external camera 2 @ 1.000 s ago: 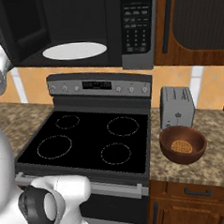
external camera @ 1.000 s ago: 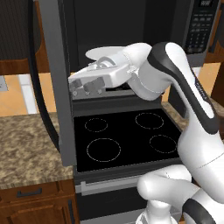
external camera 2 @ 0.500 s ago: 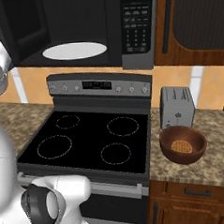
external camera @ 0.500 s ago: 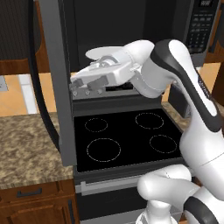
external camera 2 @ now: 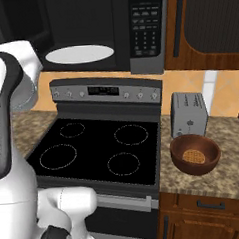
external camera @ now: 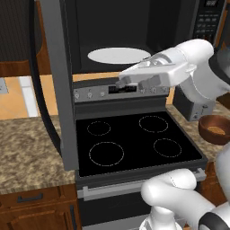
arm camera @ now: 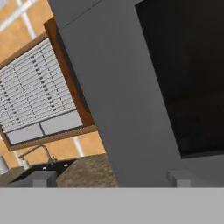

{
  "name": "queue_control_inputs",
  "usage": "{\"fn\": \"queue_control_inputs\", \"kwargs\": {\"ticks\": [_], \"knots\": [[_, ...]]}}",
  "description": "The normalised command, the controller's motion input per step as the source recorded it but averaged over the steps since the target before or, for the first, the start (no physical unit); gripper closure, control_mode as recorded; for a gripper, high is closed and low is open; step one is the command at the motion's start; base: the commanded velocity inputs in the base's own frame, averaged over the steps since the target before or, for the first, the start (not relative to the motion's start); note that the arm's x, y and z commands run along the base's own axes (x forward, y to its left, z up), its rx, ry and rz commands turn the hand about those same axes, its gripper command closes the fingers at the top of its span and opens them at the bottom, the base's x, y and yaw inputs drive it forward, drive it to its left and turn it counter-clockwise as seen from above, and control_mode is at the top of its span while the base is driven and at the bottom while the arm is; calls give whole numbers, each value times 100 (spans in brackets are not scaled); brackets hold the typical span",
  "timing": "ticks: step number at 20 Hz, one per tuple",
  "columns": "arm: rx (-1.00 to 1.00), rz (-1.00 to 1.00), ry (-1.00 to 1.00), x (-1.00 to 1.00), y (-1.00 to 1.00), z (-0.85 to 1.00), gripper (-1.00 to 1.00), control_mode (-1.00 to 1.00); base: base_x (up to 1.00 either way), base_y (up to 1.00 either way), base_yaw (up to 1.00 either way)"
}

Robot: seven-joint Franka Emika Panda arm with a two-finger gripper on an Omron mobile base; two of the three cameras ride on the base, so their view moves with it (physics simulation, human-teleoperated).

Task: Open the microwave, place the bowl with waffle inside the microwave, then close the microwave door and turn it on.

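At mid-frame of the left base view, gripper (external camera: 134, 82) hovering with jaws spread apart and empty, just below the open microwave (external camera: 134, 31) cavity. Well off toward the right edge, brown wooden bowl (external camera: 217, 129) with waffle (external camera 2: 196, 155) resting on the counter beside the toaster (external camera 2: 189, 114). Next reach, likely: rightward and down to the bowl.

Your left base view cuts the microwave door (external camera: 56, 81) at the top edge, and the button panel (external camera: 207, 20) runs off the upper right. The arm covers part of the stove's control strip (external camera: 90, 94) and hides the top of the toaster (external camera: 194, 108). The bowl (external camera: 215, 129) is clipped by the right edge. In the right base view the waffle (external camera 2: 196, 155) is large enough for its grid to read clearly.
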Motion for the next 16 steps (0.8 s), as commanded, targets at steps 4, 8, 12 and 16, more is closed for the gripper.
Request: {"fn": "queue_control_inputs", "kwargs": {"ticks": [4, 8, 12, 16], "knots": [[-1, -27, 0, -8, -82, 0, -100, -100, 0, 0, 0], [-6, -31, 0, -6, -73, 0, -100, -100, 0, 0, 0], [-7, -31, 0, -3, -67, 0, -100, -100, 0, 0, 0], [-7, -29, 1, -2, -61, 0, -100, -100, 0, 0, 0]]}}
